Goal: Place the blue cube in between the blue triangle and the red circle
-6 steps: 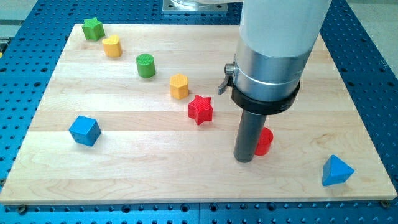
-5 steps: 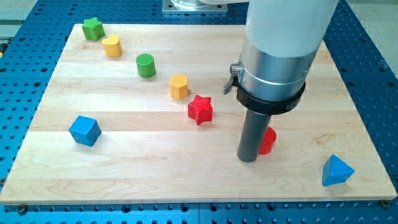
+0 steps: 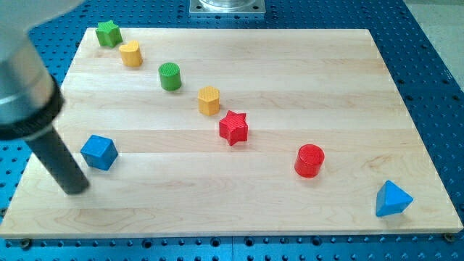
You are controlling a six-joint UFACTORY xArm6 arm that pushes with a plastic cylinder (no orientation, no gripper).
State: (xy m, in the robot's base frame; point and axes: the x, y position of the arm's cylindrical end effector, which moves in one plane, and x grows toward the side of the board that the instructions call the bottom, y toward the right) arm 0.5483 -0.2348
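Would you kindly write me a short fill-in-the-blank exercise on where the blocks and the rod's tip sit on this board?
1. My tip is just to the view's ____ of the blue cube.
2. The red circle lies between the blue triangle and the red ____.
3. The block nearest the view's top left corner is the ____ star.

Missing words: left; star; green

lab | blue perforated bench (image 3: 428, 65) | wooden board (image 3: 290, 72)
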